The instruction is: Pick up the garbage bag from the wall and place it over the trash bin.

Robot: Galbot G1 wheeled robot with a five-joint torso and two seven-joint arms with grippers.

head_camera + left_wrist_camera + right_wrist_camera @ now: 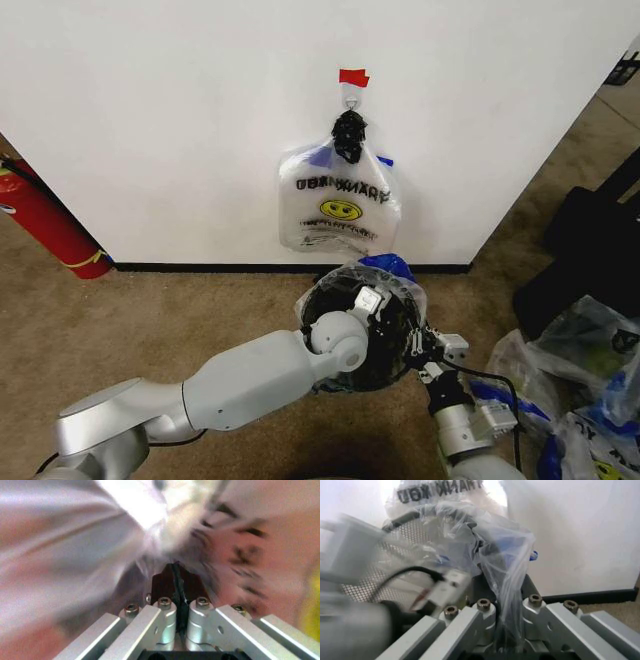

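Both arms are at the trash bin [350, 345] on the carpet just in front of the wall [180, 120]. The garbage bag [507, 558], clear plastic with blue edges, is spread round the bin's rim, lining the bin. The left end effector [372, 300] reaches in over the bin mouth from the near-left side, closed, pushing down inside the bag with nothing between its pads [165, 583]. The right end effector [420, 345] sits at the bin's right rim, closed on a bunched strip of the bag that runs up from its jaws toward the rim. So the bag lies directly ahead of both, open over the bin's mouth, with the left gripper down inside it; the near-left rim has bag film over it too, and the left arm is nearer it. A whiter smiley-face bag [340, 205] hangs on the wall hook above, under red tape [353, 77]. Fire extinguisher [45, 225] far left.
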